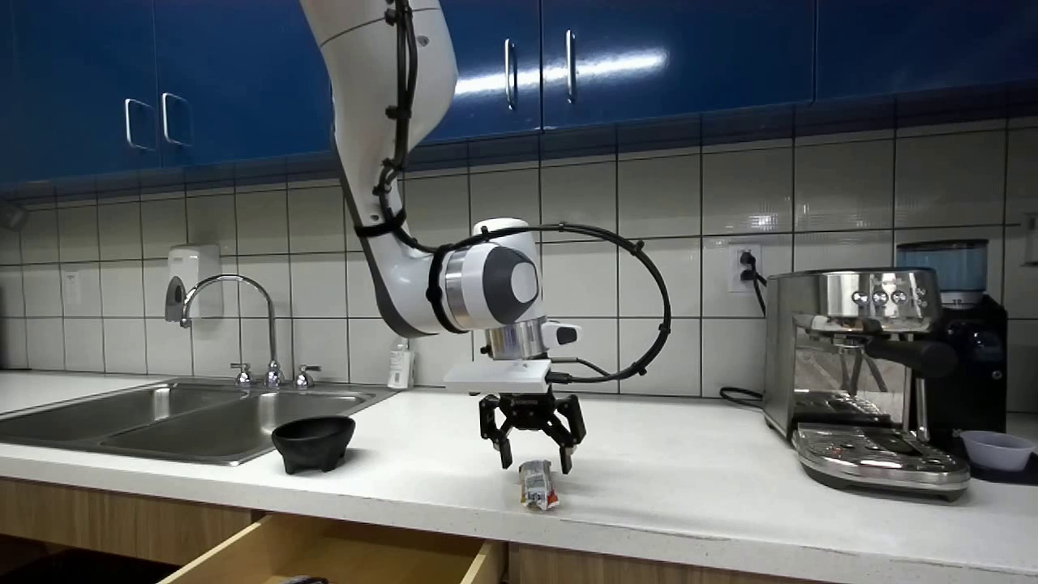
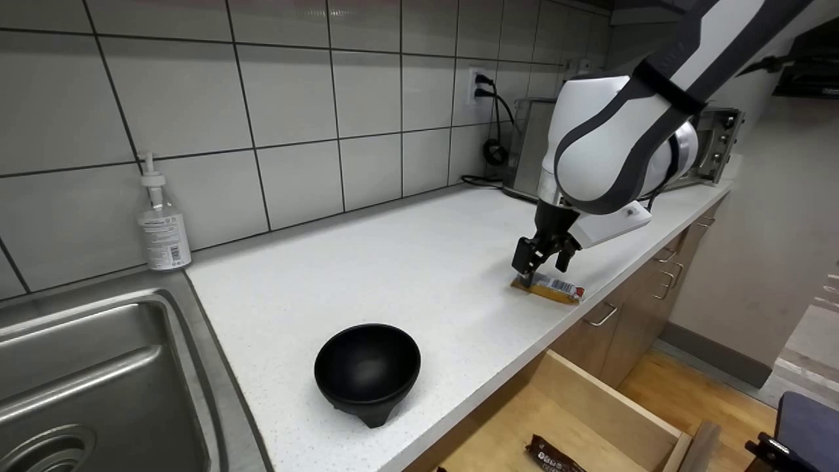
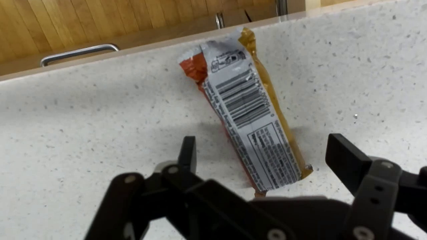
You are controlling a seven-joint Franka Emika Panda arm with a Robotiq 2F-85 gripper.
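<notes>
A wrapped snack bar [image 3: 248, 113] with a barcode, white on its upturned side with yellow and red edges, lies on the white countertop [image 3: 83, 140]. In the wrist view it slants between my wide-apart fingers, touching neither as far as I can see. My gripper [image 3: 262, 150] is open and points down over the bar's end nearer the wall. Both exterior views show the bar [image 1: 537, 485] [image 2: 550, 287] directly below the gripper [image 1: 536, 464], by the counter's front edge. One fingertip hides a bit of the bar in an exterior view.
A black footed bowl [image 2: 367, 367] stands near the sink [image 1: 203, 422]. Below the counter edge, an open drawer [image 2: 590, 406] holds a dark wrapper [image 2: 550, 455]. An espresso machine [image 1: 859, 381], a grinder [image 1: 965, 357] and a soap bottle [image 2: 164, 229] are also on the counter.
</notes>
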